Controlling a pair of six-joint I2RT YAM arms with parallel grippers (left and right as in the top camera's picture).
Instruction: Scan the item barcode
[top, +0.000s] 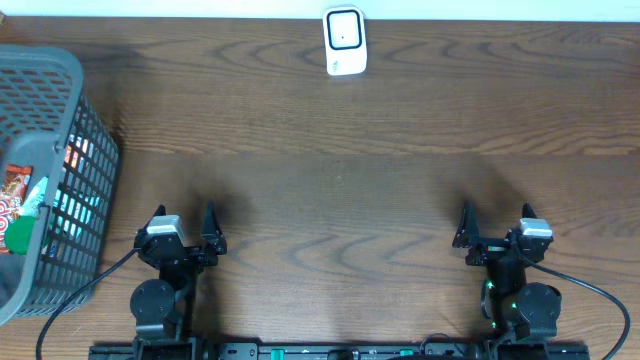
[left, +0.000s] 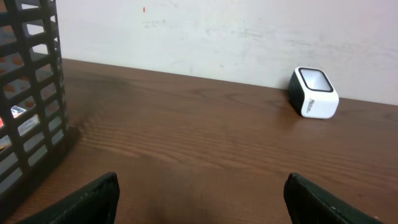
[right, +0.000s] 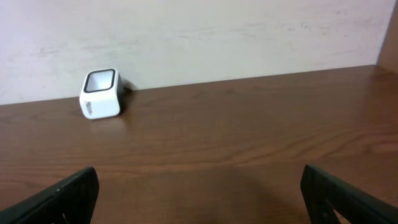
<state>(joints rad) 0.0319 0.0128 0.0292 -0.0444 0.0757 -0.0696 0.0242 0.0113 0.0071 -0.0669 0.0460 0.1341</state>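
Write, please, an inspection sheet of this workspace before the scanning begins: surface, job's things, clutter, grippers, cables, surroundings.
Surface: brown wooden table, no spill or mark seen.
Job's things: white barcode scanner at the far edge; colourful packets inside the grey mesh basket at the left edge; no item taken out yet.
Clutter: nothing seen.
Grippers: left gripper and right gripper both open, empty, raised at the near edge.
Cables: left cable and right cable, black, hanging from the gripper cameras beside the arms.
Surroundings: pale wall behind the table.
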